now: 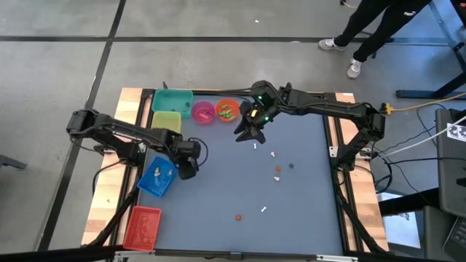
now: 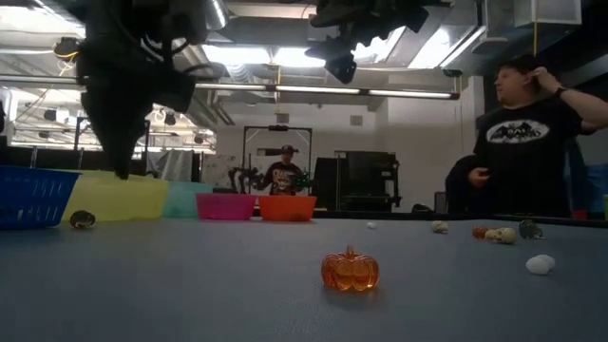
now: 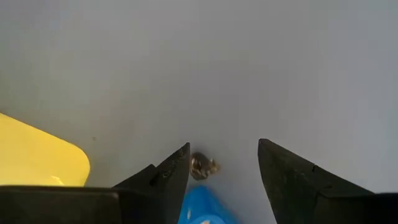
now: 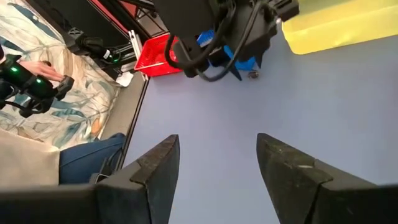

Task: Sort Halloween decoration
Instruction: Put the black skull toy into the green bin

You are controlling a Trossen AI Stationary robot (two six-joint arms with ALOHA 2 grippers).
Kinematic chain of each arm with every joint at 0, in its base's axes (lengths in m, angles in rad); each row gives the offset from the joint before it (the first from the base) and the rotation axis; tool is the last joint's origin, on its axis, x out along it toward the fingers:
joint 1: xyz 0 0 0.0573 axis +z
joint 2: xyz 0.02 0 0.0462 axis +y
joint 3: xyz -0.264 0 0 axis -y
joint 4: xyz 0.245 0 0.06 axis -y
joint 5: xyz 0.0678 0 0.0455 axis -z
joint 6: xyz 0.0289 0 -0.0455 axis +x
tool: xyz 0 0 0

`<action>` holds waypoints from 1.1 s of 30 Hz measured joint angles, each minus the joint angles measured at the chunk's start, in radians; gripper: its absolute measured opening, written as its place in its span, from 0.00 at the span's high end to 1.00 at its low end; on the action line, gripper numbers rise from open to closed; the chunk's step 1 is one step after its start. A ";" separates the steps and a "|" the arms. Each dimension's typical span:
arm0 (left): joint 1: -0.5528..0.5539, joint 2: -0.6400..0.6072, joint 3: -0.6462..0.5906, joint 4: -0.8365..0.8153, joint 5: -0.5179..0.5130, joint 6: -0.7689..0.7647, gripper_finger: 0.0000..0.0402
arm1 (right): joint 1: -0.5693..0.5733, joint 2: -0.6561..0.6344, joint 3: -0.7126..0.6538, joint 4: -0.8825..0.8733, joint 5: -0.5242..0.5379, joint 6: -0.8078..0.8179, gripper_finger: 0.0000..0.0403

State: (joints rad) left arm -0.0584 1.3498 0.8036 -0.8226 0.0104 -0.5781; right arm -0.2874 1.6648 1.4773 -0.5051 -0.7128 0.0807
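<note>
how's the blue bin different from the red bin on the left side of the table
The blue bin sits turned at an angle, while the red bin lies nearly square to the table's edge. The blue bin lies farther up the table, right beside the open left gripper; the red bin sits at the near corner, away from both grippers. White trinkets show in the blue one; the red one's contents are unclear. Both are rectangular plastic bins.

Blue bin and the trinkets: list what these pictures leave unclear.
- Blue bin, high view: contents too small to identify.
- Trinket between the left tool's fingers, left wrist view: blurred, kind unclear.
- Loose trinkets, high view: mere specks.
- Left tool, low view: a dark silhouette, fingertips unreadable.
</note>
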 joint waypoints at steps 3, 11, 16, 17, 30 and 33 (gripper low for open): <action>-0.009 0.035 0.000 -0.010 0.008 0.008 0.57 | 0.000 0.000 0.000 0.000 0.002 -0.010 0.47; -0.037 0.091 0.000 -0.043 0.008 0.005 0.57 | 0.000 0.000 0.000 -0.001 0.002 -0.011 0.47; -0.056 0.101 0.000 -0.115 0.007 0.005 0.57 | 0.000 0.000 0.000 -0.024 0.023 -0.015 0.47; -0.059 0.101 0.000 -0.128 0.007 0.005 0.57 | 0.000 0.000 0.000 -0.027 0.033 -0.021 0.47; -0.061 0.101 0.000 -0.173 0.006 0.005 0.57 | 0.000 0.000 0.000 -0.029 0.058 -0.035 0.47; -0.061 0.101 0.000 -0.129 0.007 0.005 0.57 | 0.000 0.000 0.000 -0.029 0.058 -0.035 0.47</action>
State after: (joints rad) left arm -0.1196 1.4506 0.8036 -0.9514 0.0174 -0.5728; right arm -0.2874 1.6646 1.4773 -0.5343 -0.6544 0.0460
